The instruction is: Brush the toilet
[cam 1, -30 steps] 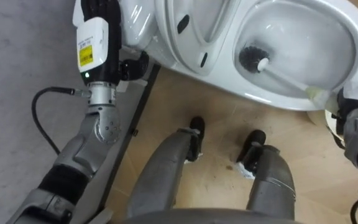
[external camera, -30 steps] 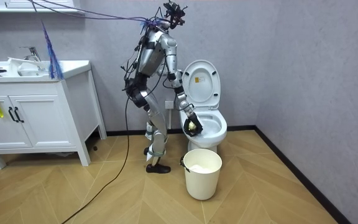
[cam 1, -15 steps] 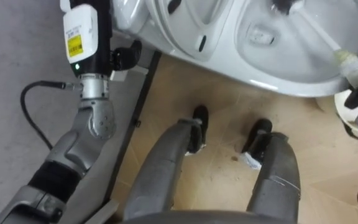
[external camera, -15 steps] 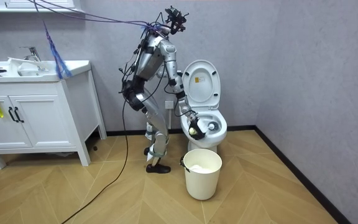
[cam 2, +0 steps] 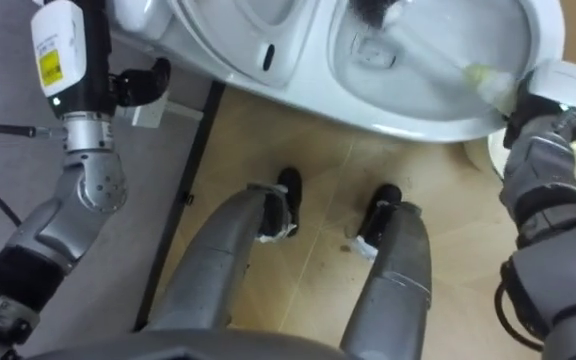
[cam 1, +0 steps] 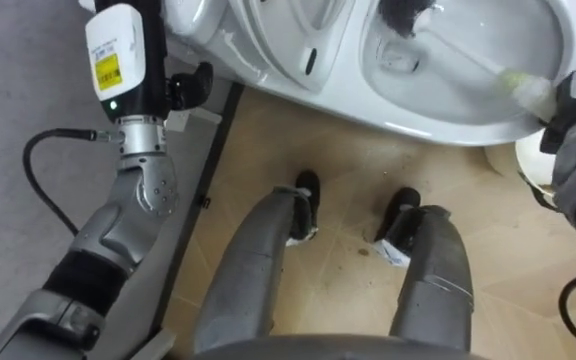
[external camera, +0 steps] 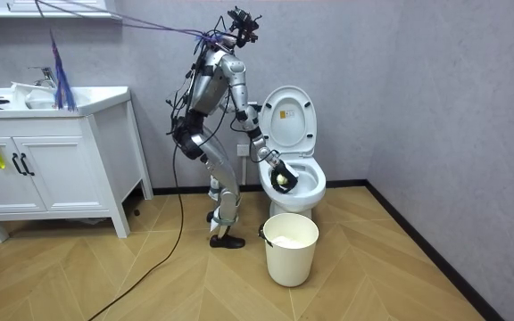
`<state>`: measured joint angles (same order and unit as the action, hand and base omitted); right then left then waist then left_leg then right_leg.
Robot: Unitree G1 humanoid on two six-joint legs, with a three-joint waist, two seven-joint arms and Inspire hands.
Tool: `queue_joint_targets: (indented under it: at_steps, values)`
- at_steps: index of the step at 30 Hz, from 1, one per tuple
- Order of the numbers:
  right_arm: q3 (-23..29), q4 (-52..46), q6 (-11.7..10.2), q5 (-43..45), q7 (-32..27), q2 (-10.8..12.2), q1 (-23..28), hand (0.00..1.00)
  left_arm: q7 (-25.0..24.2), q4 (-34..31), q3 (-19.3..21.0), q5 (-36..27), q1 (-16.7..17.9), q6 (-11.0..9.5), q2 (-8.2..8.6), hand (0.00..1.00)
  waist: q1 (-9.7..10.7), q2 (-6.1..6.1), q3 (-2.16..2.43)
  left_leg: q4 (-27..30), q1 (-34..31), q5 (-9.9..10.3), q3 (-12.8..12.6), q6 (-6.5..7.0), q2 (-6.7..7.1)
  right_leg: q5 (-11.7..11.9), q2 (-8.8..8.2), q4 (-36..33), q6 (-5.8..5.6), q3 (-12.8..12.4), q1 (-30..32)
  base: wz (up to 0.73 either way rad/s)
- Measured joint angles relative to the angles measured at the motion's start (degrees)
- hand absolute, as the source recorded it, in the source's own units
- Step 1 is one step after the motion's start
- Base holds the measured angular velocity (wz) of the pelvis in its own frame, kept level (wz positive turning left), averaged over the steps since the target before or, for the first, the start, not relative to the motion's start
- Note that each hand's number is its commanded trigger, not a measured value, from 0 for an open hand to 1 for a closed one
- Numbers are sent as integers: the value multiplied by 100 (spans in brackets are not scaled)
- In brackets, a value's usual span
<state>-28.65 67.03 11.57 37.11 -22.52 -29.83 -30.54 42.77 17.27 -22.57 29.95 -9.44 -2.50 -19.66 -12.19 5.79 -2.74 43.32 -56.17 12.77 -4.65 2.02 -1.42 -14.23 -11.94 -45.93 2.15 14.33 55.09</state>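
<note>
step: scrubbing inside of bowl, mid-task by the look of it
task thing: toilet brush with black bristle head and white plastic handle (cam 1: 463,58). The head sits at the top centre of the eye views, down in the white ceramic toilet bowl (cam 1: 408,112). The handle slants to the right of the frame, over the rim
how to do it well: probably keep the bristles pressed on the porcelain and sweep round the bowl wall and under the rim, not hover over the water. Steer from the wrist. Keep the head below the rim line so nothing flicks out (the floor and the robot's own feet are right under the bowl edge)
watch out: the handle crosses close over the near rim, so levering on it would likely lift the head off the wall
contact: can't tell whether the bristles touch the bowl, since the head is cut by the frame's top edge
right hand (cam 2: 530,112): at the right edge of the frame just outside the rim, closed round the yellowish grip end of the handle, with the forearm coming up from the lower right
left arm (cam 1: 133,130): forearm runs up the left side of the frame beside the toilet's outer flank, elbow bent at mid-left. Hand state can't tell
stance: room view shows the robot standing at the toilet, leaning over it, with the lid up
nearby: cream round plastic bucket (external camera: 290,242) on the wood floor in front of the toilet, near the feet
</note>
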Motion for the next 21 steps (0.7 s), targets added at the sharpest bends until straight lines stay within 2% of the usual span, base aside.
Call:
queue_joint_targets:
  at_steps: [2,6,8,11,14,17,19,21]
  values:
    - [-65,-98,121,247,40,-3,53,100,-9,-3,-45,0,9,-2,5,0,-110,22,4,-61,24,-9,11,-19,-15,53,49,96,7,9,-24,-11]
    - [-283,-220,363,605,69,-31,212,100,-51,-23,-137,-108,54,-12,7,0,-220,130,5,-221,157,-28,12,-38,-94,123,146,357,16,78,-218,-6]
    - [-328,-293,454,610,67,-31,261,100,-44,-42,-133,-115,95,-25,13,0,-224,138,8,-281,190,-35,19,-50,-101,121,157,417,21,107,-262,4]
    - [-417,-294,491,612,88,-43,319,100,-69,-44,-142,-122,132,-50,31,0,-256,182,1,-319,274,-35,50,-59,-125,120,192,499,20,150,-378,1]
    - [-680,-295,509,404,141,-215,270,100,-71,-73,-220,-364,125,-91,11,0,-354,196,5,-389,303,-47,55,-78,-148,169,245,626,27,129,-412,-6]
    - [-895,-213,328,-489,-31,-386,242,100,-73,-206,-361,-693,79,-162,-83,0,-333,172,-5,-399,303,-49,69,-71,-96,151,149,566,15,139,-399,10]
    - [-736,-152,112,-1331,-191,-389,233,100,-80,-317,-399,-731,86,-159,-206,0,-223,84,0,-400,271,-67,58,-39,-16,74,40,373,-19,104,-298,26]
    - [-17,9,-229,-2263,-156,-381,188,100,-72,-338,-325,-546,101,-161,-212,0,-129,-56,-26,-374,211,-80,17,-10,69,18,-41,203,-64,-19,-159,14]
